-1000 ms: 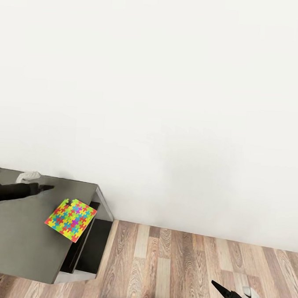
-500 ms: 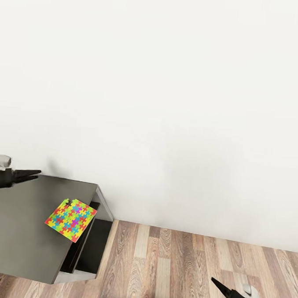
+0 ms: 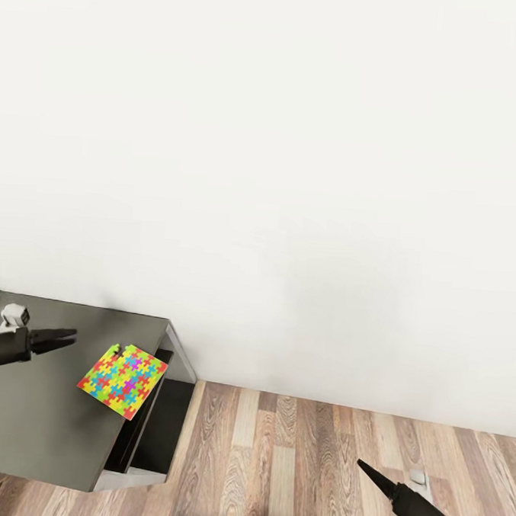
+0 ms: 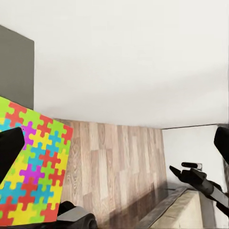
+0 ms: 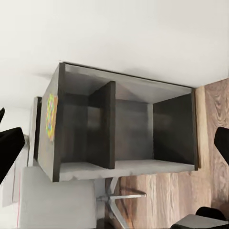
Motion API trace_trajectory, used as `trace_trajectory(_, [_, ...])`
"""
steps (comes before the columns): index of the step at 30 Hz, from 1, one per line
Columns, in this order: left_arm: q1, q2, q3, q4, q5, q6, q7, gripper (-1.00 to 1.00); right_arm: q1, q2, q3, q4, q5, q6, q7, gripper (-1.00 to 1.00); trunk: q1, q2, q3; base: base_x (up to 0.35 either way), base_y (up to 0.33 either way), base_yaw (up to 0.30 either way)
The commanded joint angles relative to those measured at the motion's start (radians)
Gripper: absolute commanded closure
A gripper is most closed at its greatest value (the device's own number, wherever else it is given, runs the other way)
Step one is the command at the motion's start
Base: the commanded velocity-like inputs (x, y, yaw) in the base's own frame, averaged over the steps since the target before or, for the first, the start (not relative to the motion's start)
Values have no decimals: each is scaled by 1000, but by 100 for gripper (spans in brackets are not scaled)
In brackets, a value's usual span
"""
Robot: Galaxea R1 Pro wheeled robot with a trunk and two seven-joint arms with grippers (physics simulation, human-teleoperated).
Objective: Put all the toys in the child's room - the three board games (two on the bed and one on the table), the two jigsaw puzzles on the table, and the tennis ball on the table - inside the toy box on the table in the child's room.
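Now the left claw (image 3: 64, 336), wide open and empty, has dipped toward the jigsaw puzzle (image 3: 123, 380) near the worktop's (image 3: 27, 419) right edge; pickup looks next.

Bright even light, faint shadows, sharp renders

Blank white wall (image 3: 293, 176) behind; wood-plank floor (image 3: 291, 466) below

bare table (image 3: 27, 419) around jigsaw puzzle (image 3: 123, 380)
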Motion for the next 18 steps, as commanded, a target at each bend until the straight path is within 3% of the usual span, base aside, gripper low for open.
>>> trace_trajectory(1, [8, -3, 0, 0, 11, 11, -4, -100, -5, 1, 1, -3, -4, 14, 4, -100, 0, -2, -1, 0, 0, 0])
trace_trajectory(5, [53, -23, -1, -4, 77, 9, -4, -100, -30, 6, 10, -15, -4, 28, 8, -100, 0, -2, -1, 0, 0, 0])
trace_trajectory(12, [116, -32, 1, -36, 121, -7, -4, -100, -87, 9, 19, -31, -12, 35, 11, -100, 0, -2, -1, 0, 0, 0])
trace_trajectory(16, [129, -32, -2, -89, 194, -3, -4, -100, -130, 17, 20, -37, -12, 56, 11, -100, 0, -2, -1, 0, 0, 0])
trace_trajectory(17, [137, -33, -24, -111, 243, -1, -4, -100, -146, 44, 21, -39, -7, 69, 11, -100, 0, -2, -1, 0, 0, 0])
trace_trajectory(18, [139, -33, -37, -116, 253, -1, -4, -100, -150, 57, 23, -39, -5, 72, 10, -100, 0, -2, -1, 0, 0, 0])
